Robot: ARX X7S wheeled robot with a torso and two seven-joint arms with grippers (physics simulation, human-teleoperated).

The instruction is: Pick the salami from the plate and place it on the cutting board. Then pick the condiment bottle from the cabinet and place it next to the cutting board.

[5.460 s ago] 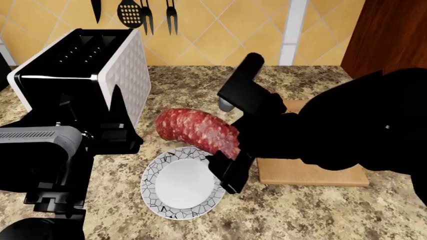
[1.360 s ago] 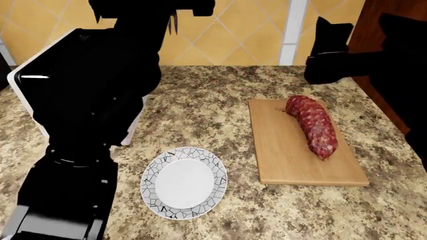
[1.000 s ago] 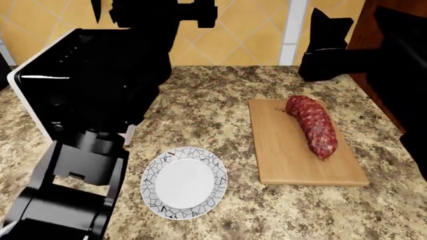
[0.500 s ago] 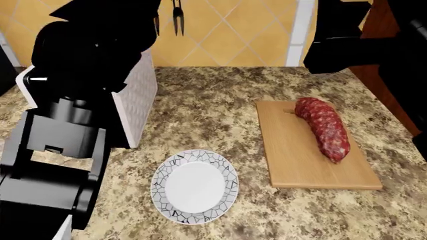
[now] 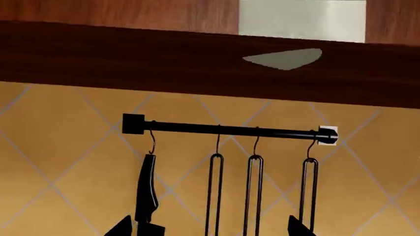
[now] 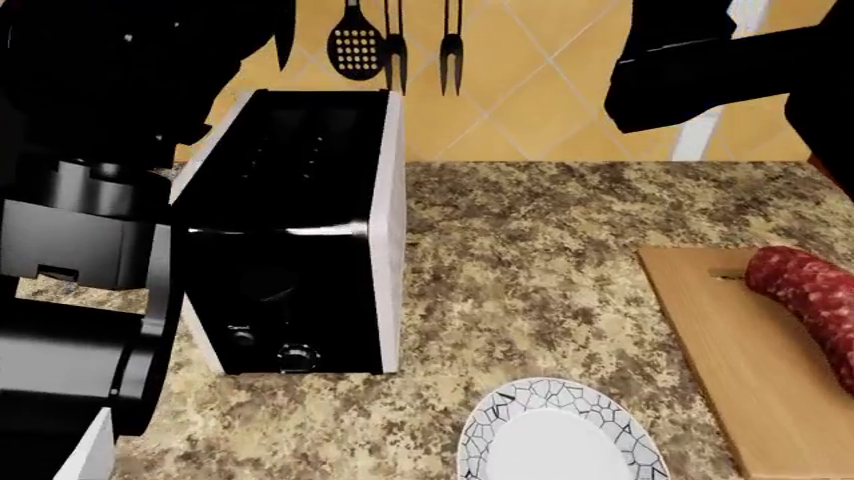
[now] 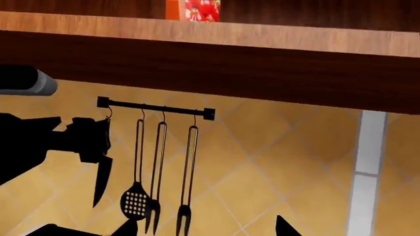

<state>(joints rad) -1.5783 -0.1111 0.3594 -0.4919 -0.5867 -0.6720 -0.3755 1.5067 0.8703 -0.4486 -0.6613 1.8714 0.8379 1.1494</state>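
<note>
The salami [image 6: 814,300] lies on the cutting board [image 6: 727,350] at the right edge of the head view. The white plate [image 6: 561,440] with its black crackle rim sits bare at the bottom. Both arms are raised toward the wall cabinet, their fingertips outside the head view. In the right wrist view the right gripper [image 7: 204,228] is open, facing the tiled wall below the cabinet shelf; the orange-red condiment bottle [image 7: 192,10] stands on that shelf above it. The left gripper [image 5: 208,230] is open too, pointing at the utensil rail [image 5: 229,129] under the cabinet.
A black and white toaster [image 6: 300,255] stands on the granite counter at centre left. Knife, slotted spoon and forks [image 6: 387,40] hang on the wall rail. The dark wood cabinet underside [image 7: 217,64] runs above both grippers. My left arm [image 6: 80,230] fills the left side.
The head view has swung left, so the toaster is now central and the board and plate have slid to the right and bottom edges. Both arms stay raised; the salami rests on the board.
</note>
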